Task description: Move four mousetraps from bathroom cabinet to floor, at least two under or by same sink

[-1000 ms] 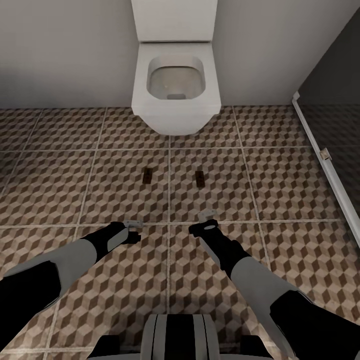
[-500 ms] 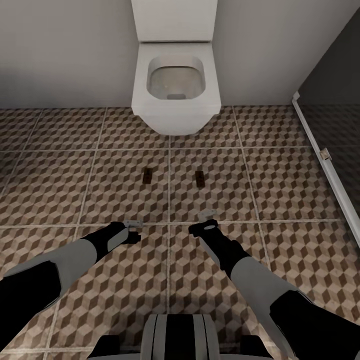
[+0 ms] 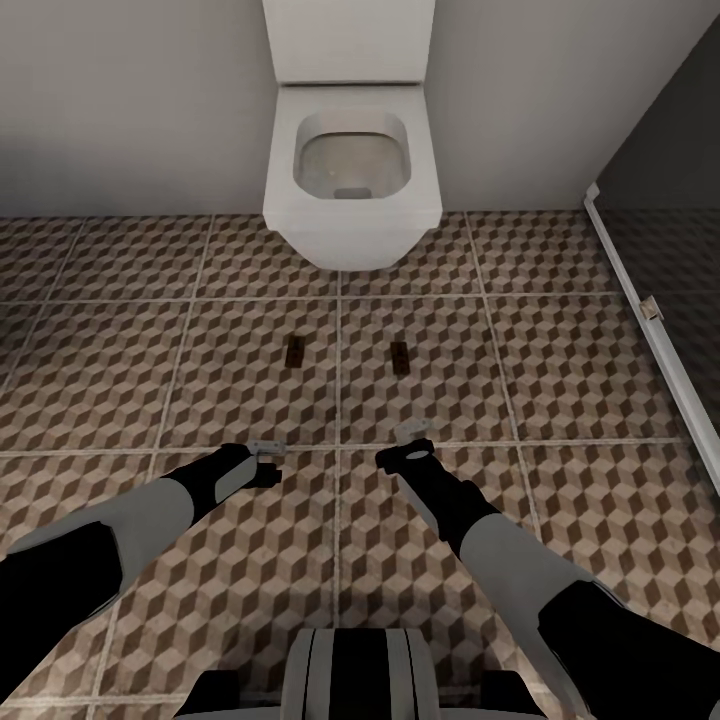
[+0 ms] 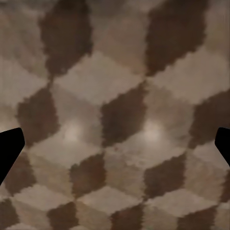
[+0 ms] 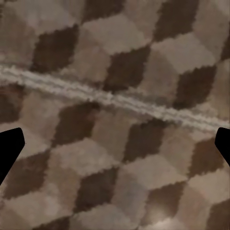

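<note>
Both grippers, left gripper (image 3: 272, 452) and right gripper (image 3: 408, 440), hang wide open, empty, low over the bathroom floor (image 3: 560, 370). Farther: two mousetraps (image 3: 296, 351) (image 3: 400, 357) flat before toilet (image 3: 350, 190). Likely light, stiff, thin; pinch long edges, avoid wire.

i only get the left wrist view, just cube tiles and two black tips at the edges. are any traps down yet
Observer: Yes, the head view shows two mousetraps lying on the bathroom floor in front of a white toilet: one ahead of the left hand, one ahead of the right hand.
Operator: touching each other
Observer: No, they lie apart, a grout line running between them.
Operator: is the right hand carrying one
Observer: No, its wrist view shows the fingers spread wide with bare tile between.
</note>
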Motion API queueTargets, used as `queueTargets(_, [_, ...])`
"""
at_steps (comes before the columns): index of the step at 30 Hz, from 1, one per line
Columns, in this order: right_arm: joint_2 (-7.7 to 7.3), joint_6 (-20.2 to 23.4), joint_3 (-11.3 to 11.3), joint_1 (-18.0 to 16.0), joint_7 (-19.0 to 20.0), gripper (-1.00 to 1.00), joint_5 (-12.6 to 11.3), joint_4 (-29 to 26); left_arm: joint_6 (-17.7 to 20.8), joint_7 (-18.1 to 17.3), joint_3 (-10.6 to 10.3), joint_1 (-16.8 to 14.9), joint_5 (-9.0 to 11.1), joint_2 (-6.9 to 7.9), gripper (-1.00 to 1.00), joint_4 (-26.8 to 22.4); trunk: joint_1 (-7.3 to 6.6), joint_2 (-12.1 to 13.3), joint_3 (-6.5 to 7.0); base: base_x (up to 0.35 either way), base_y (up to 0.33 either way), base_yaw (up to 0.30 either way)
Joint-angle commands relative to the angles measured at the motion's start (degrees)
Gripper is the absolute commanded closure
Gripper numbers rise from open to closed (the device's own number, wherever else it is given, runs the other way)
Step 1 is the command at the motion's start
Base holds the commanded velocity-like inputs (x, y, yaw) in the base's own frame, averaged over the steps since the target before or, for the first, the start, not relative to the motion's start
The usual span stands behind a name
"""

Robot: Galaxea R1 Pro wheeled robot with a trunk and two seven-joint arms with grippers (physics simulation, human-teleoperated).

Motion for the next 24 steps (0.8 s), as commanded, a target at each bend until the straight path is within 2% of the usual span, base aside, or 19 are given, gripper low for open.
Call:
queueTargets(1, [-0.05, 0.25, 0.46, -0.05, -0.52, -1.00, -0.60, -0.06, 0.11, 0.53, -0.36, -0.04, 0.60, 0.08, -1.00, -0.23, -0.01, -0.01, -0.03, 0.000, 0.000, 0.000])
queueTargets(6, [-0.06, 0.25, 0.45, -0.05, -0.52, -1.00, -0.60, -0.06, 0.11, 0.53, -0.36, -0.04, 0.60, 0.08, -1.00, -0.22, -0.01, -0.01, -0.03, 0.000, 0.000, 0.000])
queueTargets(16, [-0.06, 0.25, 0.45, -0.05, -0.52, -1.00, -0.60, -0.04, 0.11, 0.53, -0.36, -0.04, 0.60, 0.08, -1.00, -0.22, -0.27, 0.12, 2.18, 0.000, 0.000, 0.000])
queueTargets(24, [-0.06, 0.25, 0.46, -0.05, -0.52, -1.00, -0.60, -0.02, 0.11, 0.53, -0.36, -0.04, 0.60, 0.08, -1.00, -0.22, -2.02, 3.33, 3.62, 0.000, 0.000, 0.000])
